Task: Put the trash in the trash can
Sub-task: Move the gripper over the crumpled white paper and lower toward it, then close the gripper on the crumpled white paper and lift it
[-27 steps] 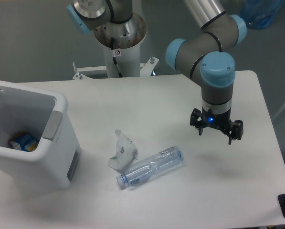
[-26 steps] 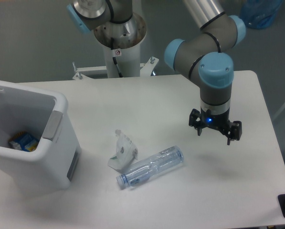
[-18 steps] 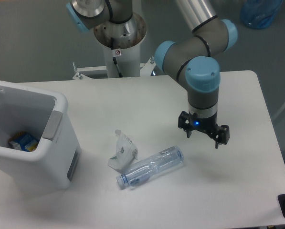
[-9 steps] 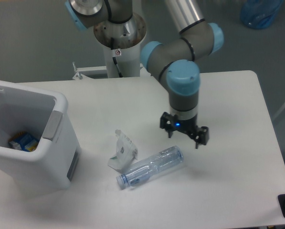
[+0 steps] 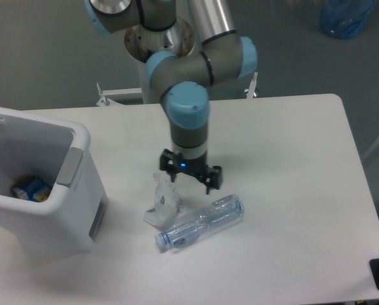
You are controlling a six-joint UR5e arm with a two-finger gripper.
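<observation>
— Where was the claw (image 5: 190, 179) when you looked?

— Pointing straight down over the white tabletop (image 5: 291, 222), near the middle. Its two fingers (image 5: 211, 182) were spread apart, and there was nothing between them.

— And the trash?

— Both pieces lay on the tabletop just in front of it. The crumpled paper wrapper (image 5: 162, 202), white with a bit of green print, sat below the claw's one finger, the one nearer the bin, close under it. From where I stood I couldn't tell whether that finger touched the paper or hung just above it. The crushed plastic bottle (image 5: 200, 222) lay on its side a little nearer to me, slanting, with its bluish cap end toward the front edge of the tabletop and its other end up toward the claw's far finger. The wrapper rested right against the bottle near the cap end.

— Was either piece gripped?

— No, neither. Both rested on the surface.

— What about the trash can (image 5: 75, 210)?

— It stood at the other side of the tabletop, well apart from the claw, a big white rectangular bin with a rounded rim and a grey panel on the side facing the trash. It was open at the top. Down inside I could see a small blue-and-yellow box (image 5: 30, 189) lying on the bottom. The wrapper was the piece nearer the bin, with a gap of bare tabletop between them.
</observation>
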